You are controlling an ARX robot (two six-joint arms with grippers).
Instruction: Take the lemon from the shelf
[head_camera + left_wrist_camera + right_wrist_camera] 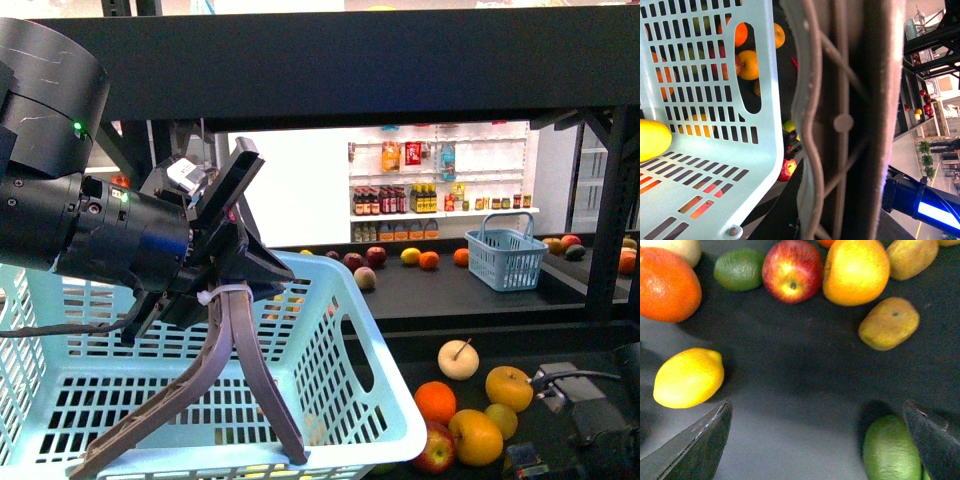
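The lemon [688,377], bright yellow and oval with a tapered end, lies on the black shelf deck [805,370] in the right wrist view. My right gripper [815,445] is open low over the deck. The lemon sits just beyond and outside one finger [695,450], and a lime [892,450] lies against the other finger [935,440]. My left gripper [225,275] is shut on the grey-brown handle [840,120] of a light blue basket [370,400] and holds it up at the left. A yellow fruit [652,140] lies inside the basket.
Around the lemon lie an orange [667,285], a lime [740,269], a red apple [792,270], an orange-yellow fruit [855,271] and brown fruits [888,322]. The shelf's upper deck [400,70] hangs overhead and a post [610,200] stands at the right. A small blue basket [505,255] sits further back.
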